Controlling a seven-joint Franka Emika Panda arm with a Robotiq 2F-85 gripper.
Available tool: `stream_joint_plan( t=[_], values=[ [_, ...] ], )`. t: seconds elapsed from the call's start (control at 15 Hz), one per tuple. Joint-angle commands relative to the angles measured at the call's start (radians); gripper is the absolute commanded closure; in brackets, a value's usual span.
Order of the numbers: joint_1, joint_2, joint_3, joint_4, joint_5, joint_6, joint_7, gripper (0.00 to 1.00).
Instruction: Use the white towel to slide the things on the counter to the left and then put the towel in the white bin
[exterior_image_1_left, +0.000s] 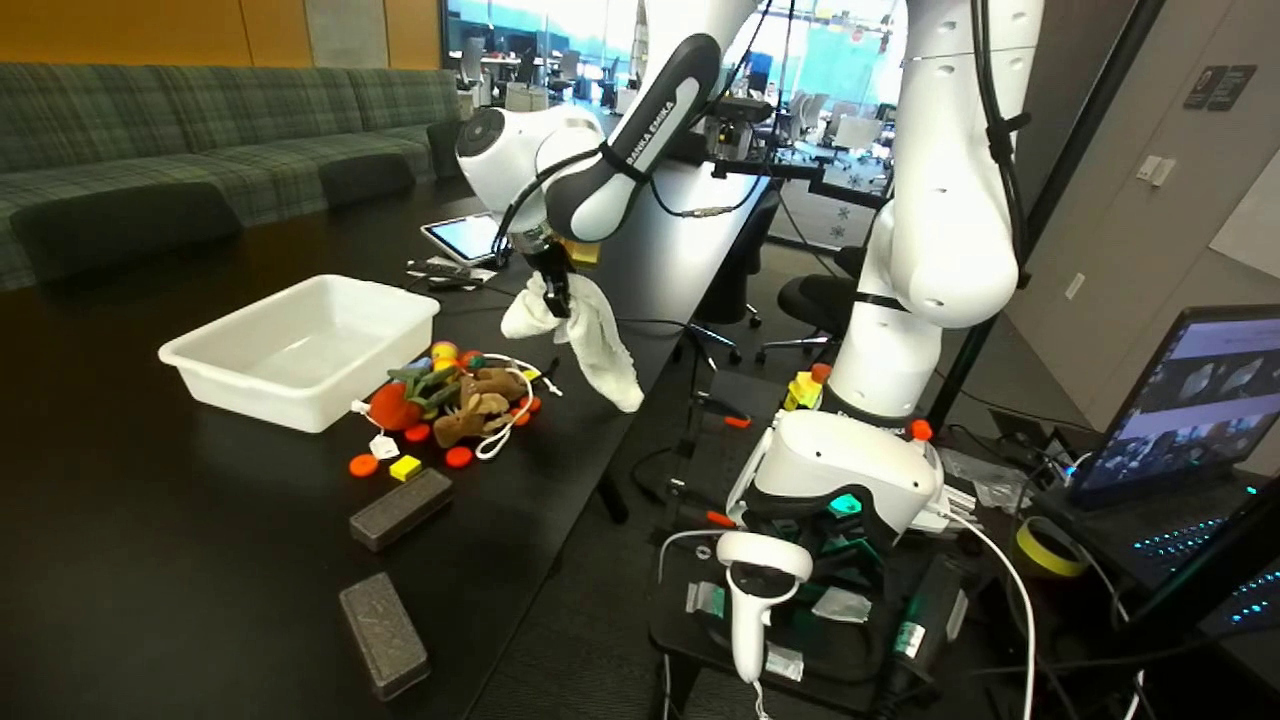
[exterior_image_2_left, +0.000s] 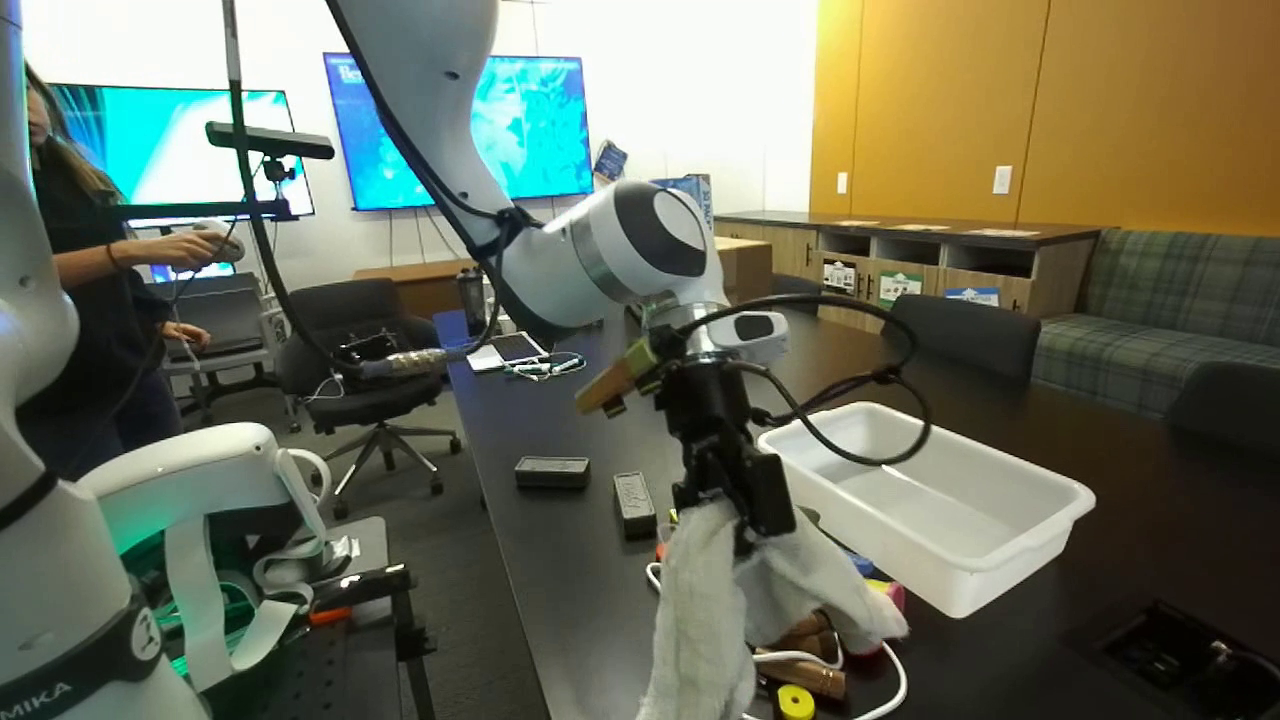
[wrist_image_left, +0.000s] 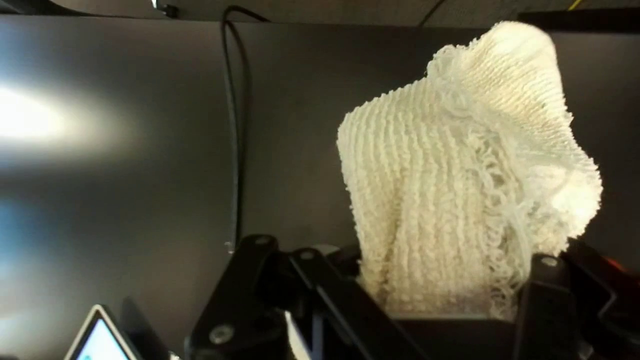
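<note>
The gripper (exterior_image_1_left: 558, 306) is clamped on the white towel (exterior_image_1_left: 606, 350), with bunched cloth between its jaws. In both exterior views the towel hangs from it over the desk (exterior_image_1_left: 220, 560), one long end dropping toward the robot-side edge; whether its tip touches the desk I cannot tell. A heap of toys (exterior_image_1_left: 465, 405) lies near the cloth, in from that same edge, and the white bin (exterior_image_1_left: 250, 395) stands on the heap's inner side, farther from the edge. Along the edge past the toys lie a dark block (exterior_image_1_left: 400, 508) and another dark block (exterior_image_1_left: 385, 637) (whiteboard erasers, by their look), apart from each other.

The grasp looks settled, so I take the step in hand to be lining up for the slide. The towel is at the end of the heap away from the blocks, so a push to the robot's left should run parallel to the robot-side edge, toward them. The next move calls for lowering until the cloth bears on the desk, then a slow, steady push; limp cloth may ride over loose bits such as the small red disc (exterior_image_1_left: 458, 457), and any slant toward the edge could send one off it. The bin is for afterwards: lift over its rim and let go once the slide is done.
</note>
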Motion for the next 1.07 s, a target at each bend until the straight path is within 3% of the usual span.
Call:
stream_joint_plan(
  t=[0.0,0.27,0.6,0.8,1.0],
  values=[
    [-0.039,0.185,-0.055,0.16,-0.184,0.049,0.202,0.95],
    [-0.061,0.398,-0.089,0.365,-0.297,0.03,0.419,0.95],
    [-0.084,0.617,-0.074,0.575,-0.254,-0.013,0.502,0.95],
    [-0.084,0.678,-0.057,0.606,-0.214,-0.016,0.476,0.95],
    [-0.066,0.683,-0.033,0.556,-0.163,-0.027,0.463,0.95]
  ],
)
